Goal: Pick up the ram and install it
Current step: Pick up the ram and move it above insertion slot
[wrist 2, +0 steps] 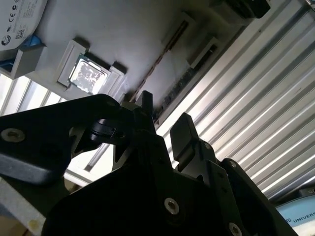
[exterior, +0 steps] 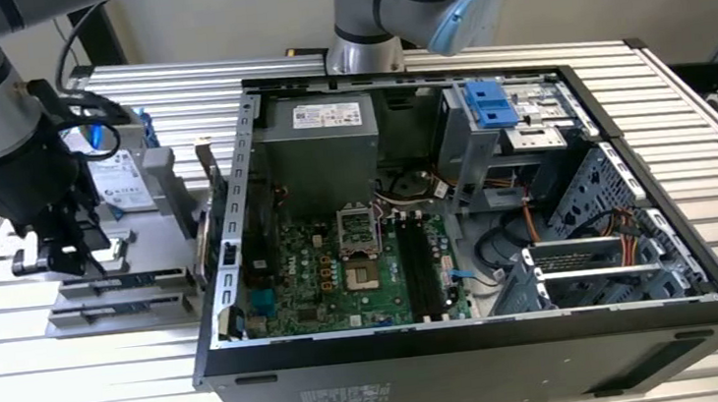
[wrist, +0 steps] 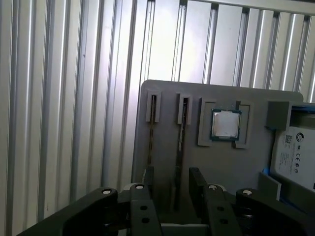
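Observation:
Two ram sticks stand on edge in slots of a grey holder plate. In both wrist views my gripper is open, with its black fingers still above the ram sticks, not yet around either one. The ram sticks sit in neighbouring slots, outside the fingers. In the exterior view the gripper hangs over the holder at that view's left, beside the open computer case.
A square silver CPU chip and a silver hard drive share the holder. Inside the case, the motherboard's long black memory slots lie beside the CPU socket. A second arm's base stands behind the case.

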Tool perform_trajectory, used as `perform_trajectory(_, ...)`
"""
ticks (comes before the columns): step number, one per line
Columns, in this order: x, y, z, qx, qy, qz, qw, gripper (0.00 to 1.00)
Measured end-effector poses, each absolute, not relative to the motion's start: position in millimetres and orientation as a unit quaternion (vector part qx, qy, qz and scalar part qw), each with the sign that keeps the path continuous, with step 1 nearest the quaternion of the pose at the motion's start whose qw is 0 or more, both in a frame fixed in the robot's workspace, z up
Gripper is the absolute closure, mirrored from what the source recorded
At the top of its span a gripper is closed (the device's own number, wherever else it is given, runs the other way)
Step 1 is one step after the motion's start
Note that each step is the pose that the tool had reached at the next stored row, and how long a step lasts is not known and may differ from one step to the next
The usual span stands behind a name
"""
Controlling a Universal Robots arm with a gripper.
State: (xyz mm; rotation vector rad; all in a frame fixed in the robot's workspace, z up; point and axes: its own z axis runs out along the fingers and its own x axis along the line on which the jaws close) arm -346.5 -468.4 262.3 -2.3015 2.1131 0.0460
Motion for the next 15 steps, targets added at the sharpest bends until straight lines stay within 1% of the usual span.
perform_trajectory(15, -346, -479, 240, -0.728, 0.685, 0.014, 0.007, 0.0)
